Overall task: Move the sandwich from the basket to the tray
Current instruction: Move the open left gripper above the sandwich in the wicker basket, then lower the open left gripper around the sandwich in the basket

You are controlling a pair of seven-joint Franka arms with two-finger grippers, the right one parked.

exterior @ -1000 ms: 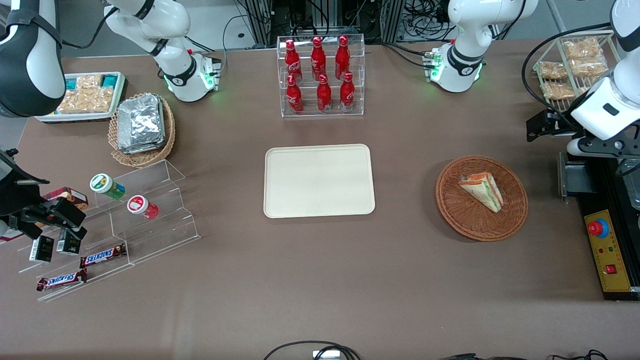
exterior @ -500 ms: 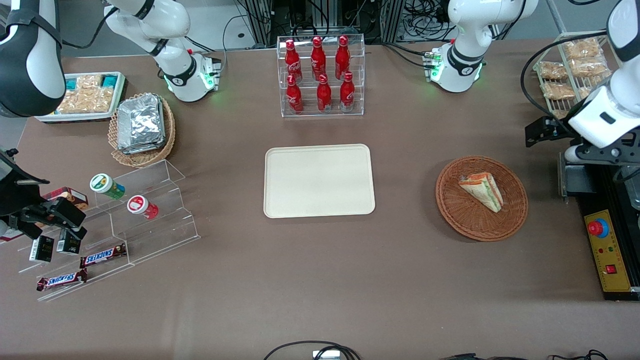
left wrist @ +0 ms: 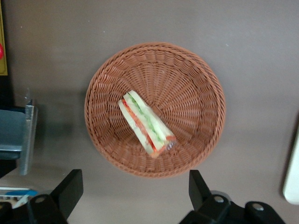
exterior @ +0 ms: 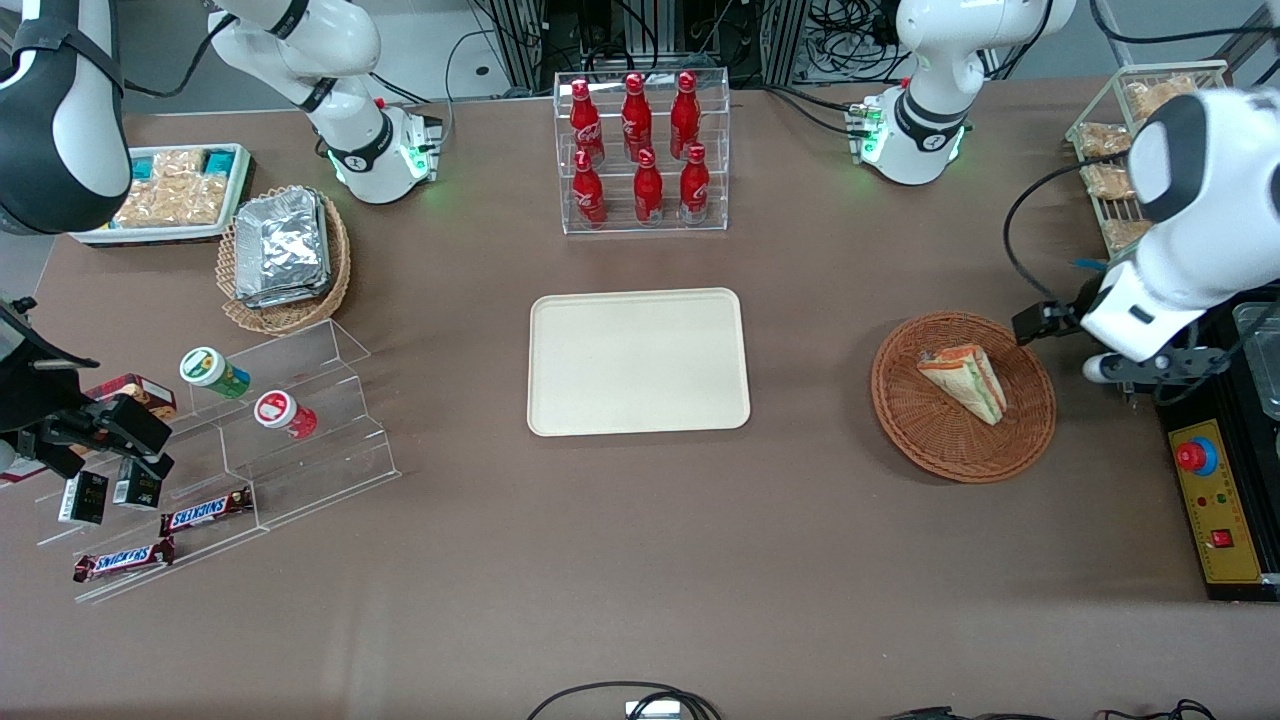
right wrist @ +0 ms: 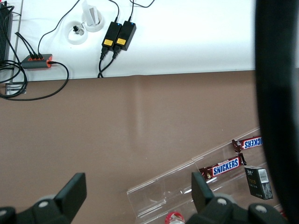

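The sandwich (exterior: pixel 963 382) (left wrist: pixel 146 123), a pale wedge with green and red filling on its edge, lies in the round reddish-brown wicker basket (exterior: pixel 940 450) (left wrist: pixel 196 93). The cream tray (exterior: pixel 638 361) sits mid-table, toward the parked arm's end from the basket, with nothing on it; only its edge (left wrist: pixel 292 172) shows in the left wrist view. My left gripper (exterior: pixel 1150 370) (left wrist: pixel 134 196) hangs high above the table just outside the basket's rim, on the working arm's side. It is open, with bare table and nothing else between its black fingers (left wrist: pixel 70 189).
A clear rack of red bottles (exterior: pixel 642 150) stands farther from the front camera than the tray. A black and yellow control box with a red button (exterior: pixel 1196 456) lies beside the basket. A wire rack of snack packets (exterior: pixel 1110 150) is near the working arm.
The left arm has swung down toward the front camera and in toward the basket, bringing the gripper from near the wire rack to just beside the basket's rim. The sandwich has not moved.
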